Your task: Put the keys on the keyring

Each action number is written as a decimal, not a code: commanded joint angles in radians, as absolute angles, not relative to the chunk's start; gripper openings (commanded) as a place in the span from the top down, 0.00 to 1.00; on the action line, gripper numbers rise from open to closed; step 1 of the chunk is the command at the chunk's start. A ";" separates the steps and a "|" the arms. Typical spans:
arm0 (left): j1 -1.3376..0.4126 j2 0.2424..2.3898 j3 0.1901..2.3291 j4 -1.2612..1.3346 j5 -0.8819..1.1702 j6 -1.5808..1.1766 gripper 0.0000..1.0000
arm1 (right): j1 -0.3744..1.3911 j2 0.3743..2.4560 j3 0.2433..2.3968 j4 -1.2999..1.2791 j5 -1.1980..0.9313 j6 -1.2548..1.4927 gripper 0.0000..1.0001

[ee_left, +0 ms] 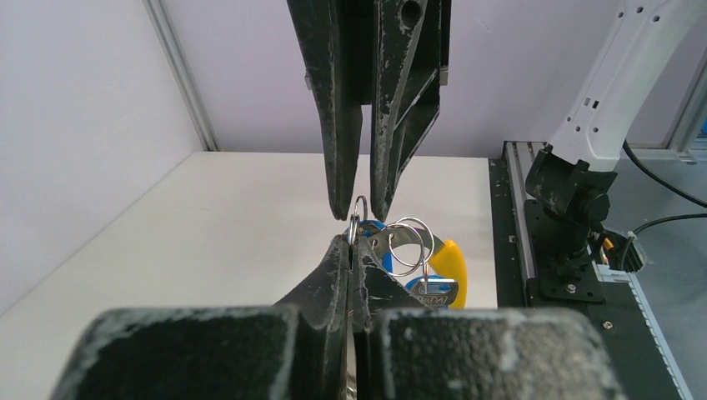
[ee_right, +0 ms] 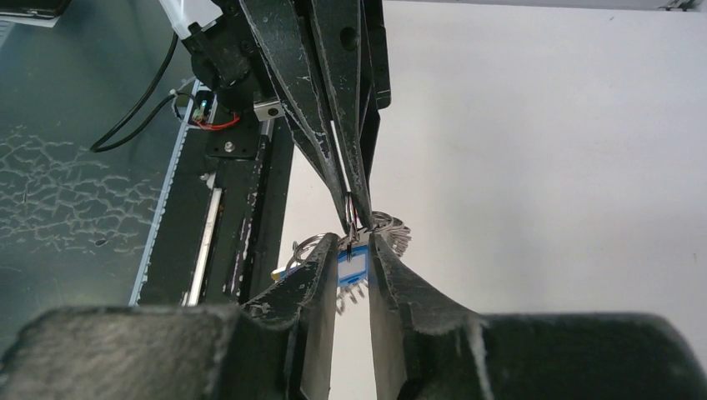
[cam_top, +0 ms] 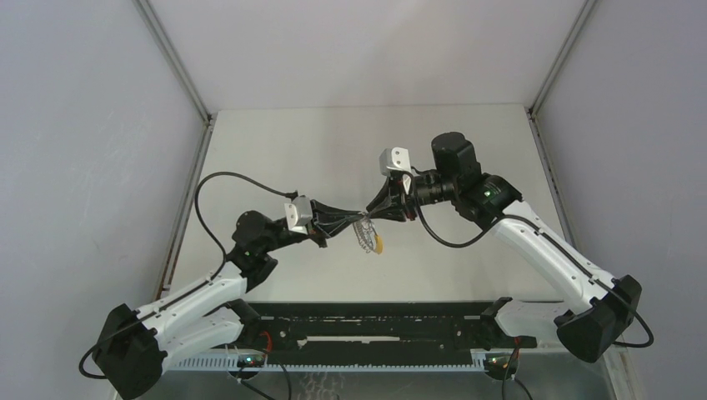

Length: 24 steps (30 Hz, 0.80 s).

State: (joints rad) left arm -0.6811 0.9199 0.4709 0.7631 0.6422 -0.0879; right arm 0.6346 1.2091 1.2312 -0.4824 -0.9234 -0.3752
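One keyring (cam_top: 365, 235), yellow end downward

The top external camera looks down from high behind the near edge, taking in most of the table (cam_top: 292, 142); the left wrist camera sits close behind the left gripper (ee_left: 350, 242), facing across toward the right arm (ee_left: 617, 83); the right wrist camera sits close behind the right gripper (ee_right: 354, 242), facing the opposite way. All three views share the keyring (cam_top: 365, 233) at mid-table.
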 commanded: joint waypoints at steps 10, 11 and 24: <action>-0.675 0.865 0.436 0.903 0.669 -0.125 1.00 | 0.611 1.215 1.236 -0.470 -0.949 -0.357 1.00; -0.675 0.862 0.429 0.919 0.670 -0.133 1.00 | 0.606 1.215 1.236 -0.474 -0.949 -0.352 1.00; -0.681 0.892 0.396 1.133 0.716 -0.203 1.00 | 0.665 1.330 1.309 -0.606 -0.987 -0.384 1.00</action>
State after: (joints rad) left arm -0.6781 0.8925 0.4053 0.9352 0.6884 -0.1600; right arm 0.6342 1.2922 1.2526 -0.5308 -1.0039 -0.3553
